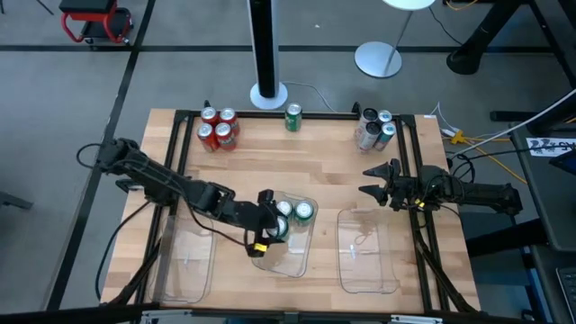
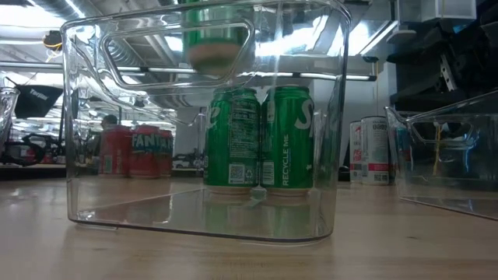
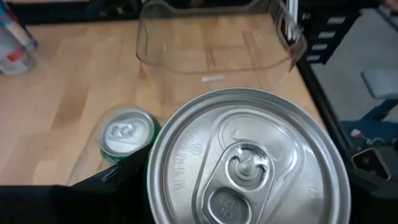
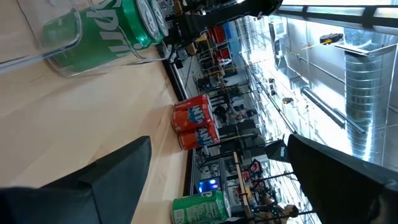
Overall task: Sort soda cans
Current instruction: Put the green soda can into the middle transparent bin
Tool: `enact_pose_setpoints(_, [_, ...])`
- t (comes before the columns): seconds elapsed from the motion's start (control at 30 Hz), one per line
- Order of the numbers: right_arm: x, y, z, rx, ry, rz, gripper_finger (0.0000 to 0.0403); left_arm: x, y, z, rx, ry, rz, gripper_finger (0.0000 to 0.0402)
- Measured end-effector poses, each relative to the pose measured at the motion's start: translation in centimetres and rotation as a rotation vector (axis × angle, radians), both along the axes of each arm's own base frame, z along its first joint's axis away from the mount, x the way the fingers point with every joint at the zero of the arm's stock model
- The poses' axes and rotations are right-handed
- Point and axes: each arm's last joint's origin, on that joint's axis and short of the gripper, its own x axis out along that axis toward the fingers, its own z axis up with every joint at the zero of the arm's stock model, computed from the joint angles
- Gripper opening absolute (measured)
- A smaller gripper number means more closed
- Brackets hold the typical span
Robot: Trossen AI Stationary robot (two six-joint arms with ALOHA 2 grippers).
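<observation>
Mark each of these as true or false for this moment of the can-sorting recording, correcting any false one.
1. The left gripper holds a green can over the middle tray. True.
2. Two green cans already stand in that tray. True.
3. The right gripper grips a silver can. False: it is open and holds nothing.
4. The red cans sit in the left tray. False: they stand at the table's far left edge.
</observation>
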Motion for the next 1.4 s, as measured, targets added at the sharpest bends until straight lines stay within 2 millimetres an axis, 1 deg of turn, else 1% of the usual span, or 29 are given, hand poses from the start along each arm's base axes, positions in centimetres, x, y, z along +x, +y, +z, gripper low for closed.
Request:
enact_pose_setpoints(0.23, [0.0,0.0,0.0,0.0,0.0,0.0,0.0376,1.2,-0.4,-2.7,0.015,0.09,0.015,0.0295])
enact_pose_setpoints(0.53, [0.0,0.0,0.0,0.002,0.0,0.0,0.0376,2.0,-0.7,-5.3,0.052,0.175,0.034,0.0295])
enact_pose_setpoints(0.63, [0.0,0.0,0.0,0.002,-0.001,0.0,0.0376,2.2,-0.7,-5.8,0.061,0.191,0.035,0.0295])
enact_pose_setpoints(0.77, [0.0,0.0,0.0,0.003,0.0,0.0,0.0376,2.1,-0.6,-6.4,0.079,0.182,0.051,0.0295])
enact_pose_setpoints(0.93, [0.0,0.0,0.0,0.003,0.001,0.0,0.0376,1.3,0.2,-9.0,0.055,0.179,0.095,0.0295])
enact_pose_setpoints(1.0, [0.0,0.0,0.0,0.003,0.0,0.0,0.0376,1.2,0.6,-9.7,0.041,0.18,0.113,0.0295])
enact_pose_setpoints(1.1, [0.0,0.0,0.0,0.006,0.0,0.0,0.0376,0.9,0.8,-10.2,0.032,0.167,0.123,0.0295])
enact_pose_setpoints(1.2, [0.0,0.0,0.0,0.007,-0.001,0.0,0.0376,0.9,0.8,-10.3,0.037,0.152,0.117,0.0295])
enact_pose_setpoints(1.4, [0.0,0.0,0.0,0.008,-0.001,0.0,0.0376,0.9,0.9,-10.3,0.038,0.157,0.117,0.0321])
